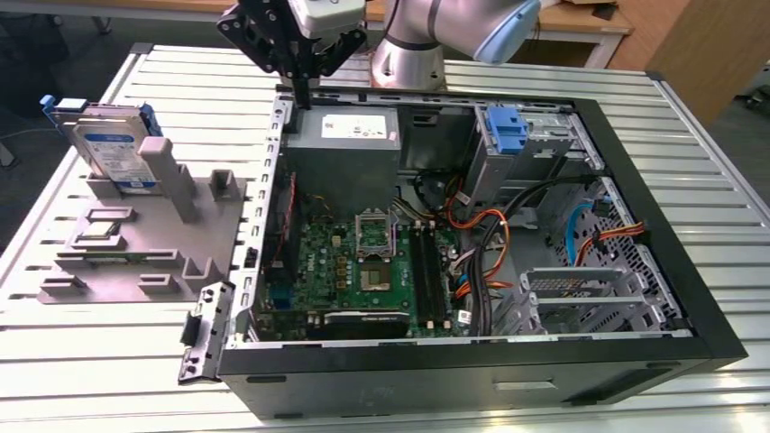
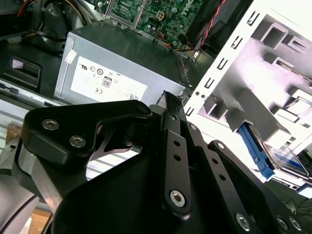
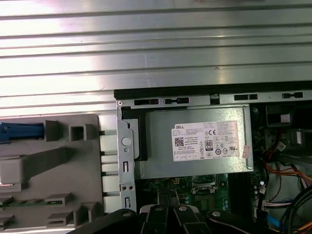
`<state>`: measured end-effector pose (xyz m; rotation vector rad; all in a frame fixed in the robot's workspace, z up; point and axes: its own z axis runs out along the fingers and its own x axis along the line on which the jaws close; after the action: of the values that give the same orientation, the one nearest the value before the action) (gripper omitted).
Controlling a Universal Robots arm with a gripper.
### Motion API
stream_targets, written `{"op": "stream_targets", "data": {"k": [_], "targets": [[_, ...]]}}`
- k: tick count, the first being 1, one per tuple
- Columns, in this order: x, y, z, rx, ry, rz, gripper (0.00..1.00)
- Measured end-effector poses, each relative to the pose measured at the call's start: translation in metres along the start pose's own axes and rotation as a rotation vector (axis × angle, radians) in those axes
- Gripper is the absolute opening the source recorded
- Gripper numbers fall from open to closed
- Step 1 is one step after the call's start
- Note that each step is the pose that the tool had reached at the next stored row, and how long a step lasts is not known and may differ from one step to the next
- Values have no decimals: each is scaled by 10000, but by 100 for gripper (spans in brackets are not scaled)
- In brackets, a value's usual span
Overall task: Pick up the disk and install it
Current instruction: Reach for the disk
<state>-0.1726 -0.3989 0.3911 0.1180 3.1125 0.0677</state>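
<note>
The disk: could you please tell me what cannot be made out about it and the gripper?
Exterior view: the disk stands in the grey holder; a grey post hides one lower corner.
First wrist view: the edge cuts off most of the disk.
Second wrist view: the holder's wall covers part of the disk.
Exterior view: whether the gripper touches the case cannot be told.

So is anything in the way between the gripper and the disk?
Nothing visible is. The gripper hangs over the computer case rim. The disk stands upright in its grey holder at the exterior view's left, and the slatted table runs between them.
</note>
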Motion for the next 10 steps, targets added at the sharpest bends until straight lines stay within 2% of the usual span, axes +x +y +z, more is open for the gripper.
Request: {"op": "stream_targets", "data": {"k": [10], "targets": [[28, -2, 1, 1, 0, 0, 10]]}}
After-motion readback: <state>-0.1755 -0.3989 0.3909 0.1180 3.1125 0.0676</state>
